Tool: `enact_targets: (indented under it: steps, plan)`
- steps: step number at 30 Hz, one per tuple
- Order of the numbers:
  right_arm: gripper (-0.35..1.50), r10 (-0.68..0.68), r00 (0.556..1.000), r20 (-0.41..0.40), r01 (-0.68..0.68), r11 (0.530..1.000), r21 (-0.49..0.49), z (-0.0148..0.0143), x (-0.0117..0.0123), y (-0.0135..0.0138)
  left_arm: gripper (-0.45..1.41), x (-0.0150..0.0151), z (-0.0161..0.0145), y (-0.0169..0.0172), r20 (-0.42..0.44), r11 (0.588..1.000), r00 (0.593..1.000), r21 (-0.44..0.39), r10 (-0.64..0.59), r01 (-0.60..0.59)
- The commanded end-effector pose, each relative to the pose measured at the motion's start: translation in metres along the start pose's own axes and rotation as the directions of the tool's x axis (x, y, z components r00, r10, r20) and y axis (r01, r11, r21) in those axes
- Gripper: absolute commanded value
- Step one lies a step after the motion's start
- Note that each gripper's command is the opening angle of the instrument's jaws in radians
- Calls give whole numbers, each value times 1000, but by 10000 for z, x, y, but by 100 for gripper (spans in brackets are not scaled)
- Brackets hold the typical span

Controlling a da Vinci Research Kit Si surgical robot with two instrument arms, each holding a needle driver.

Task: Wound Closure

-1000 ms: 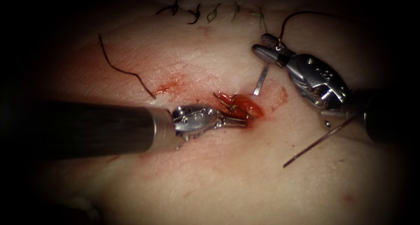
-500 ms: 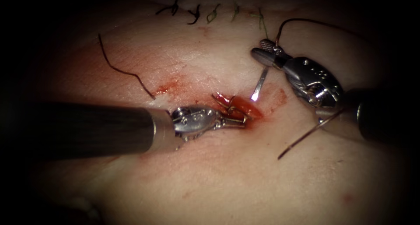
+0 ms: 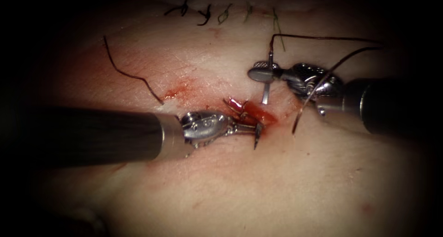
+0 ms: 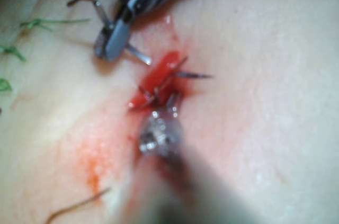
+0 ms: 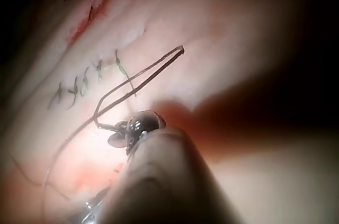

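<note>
The right end effector was closed on the needle near its thread end, tip out through the tissue on the near side of the cut. The left end effector gripped the tissue edge. The trailing thread might snag the wrist; a slack grip could let the needle twist.

Both arms have thick, dark, matte tube shafts. The left arm's shaft ends in a plain silver collar leading into a shiny steel wrist with small round pin holes, then the slim left tool. The right tool has the same polished steel knuckle with a ribbed jaw face.
</note>
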State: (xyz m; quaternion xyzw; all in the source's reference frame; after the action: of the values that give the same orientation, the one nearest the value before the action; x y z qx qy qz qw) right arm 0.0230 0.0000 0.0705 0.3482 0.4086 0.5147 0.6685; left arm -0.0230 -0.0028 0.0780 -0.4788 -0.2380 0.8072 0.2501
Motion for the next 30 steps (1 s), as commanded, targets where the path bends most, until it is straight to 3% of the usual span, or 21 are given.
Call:
enact_targets:
  steps: [1,3,12,17,30]
  plan:
    - [-35,63,998,16,-63,998,8,15,-9,2,3,-5,7,1,1,1000,1000,-3,-1,1]
    - [-35,129,991,45,-130,991,21,19,-21,3,3,-5,7,0,1,1000,1000,-3,-1,1]
    - [-35,221,971,91,-226,973,45,23,-39,3,3,-5,8,-1,0,1000,1000,-2,-1,1]
    - [-35,401,905,139,-408,913,22,24,-55,-1,3,-4,9,-1,0,1000,1000,-2,-1,1]
    - [-35,437,883,168,-446,895,19,16,-82,-11,3,-4,9,-1,0,1000,1000,-1,-1,1]
